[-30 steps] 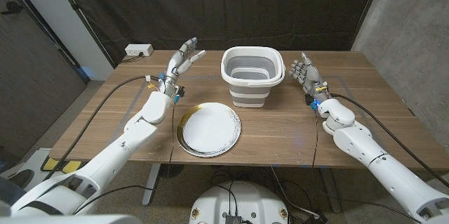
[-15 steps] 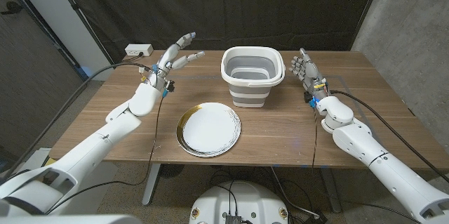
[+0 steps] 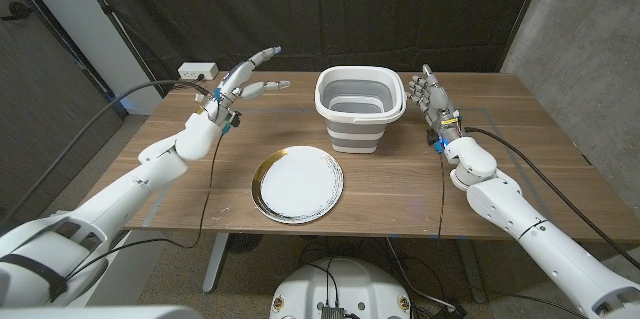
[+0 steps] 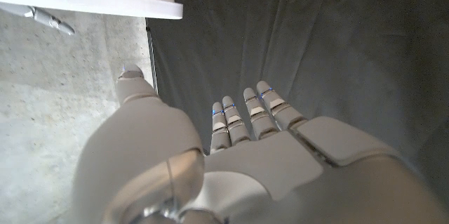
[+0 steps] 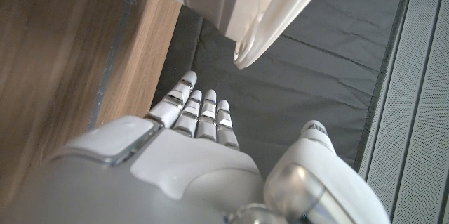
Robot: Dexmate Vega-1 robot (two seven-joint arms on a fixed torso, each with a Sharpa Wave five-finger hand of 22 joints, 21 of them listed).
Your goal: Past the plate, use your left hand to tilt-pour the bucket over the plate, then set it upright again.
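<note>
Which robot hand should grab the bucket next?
By position, the right hand: it stands open right beside the bucket. The left hand is open too, but raised well off to the bucket's other side. The task names the left, so it must reach over.

Probably a lab, black curtain (image 3: 400, 9), concrete wall (image 3: 590, 19), cabled robot arms

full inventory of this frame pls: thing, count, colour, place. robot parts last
bucket: 1, white with grey bands, upright at table's far middle
plate: 1, white with gold rim, on the table nearer than the bucket
power strip: 1, white, far left table corner
table: 1, brown wood
curtain: 1, black, behind table
left hand: 1, white/grey, raised left of bucket, fingers apart, holding nothing
right hand: 1, grey, right of bucket, holding nothing
</note>
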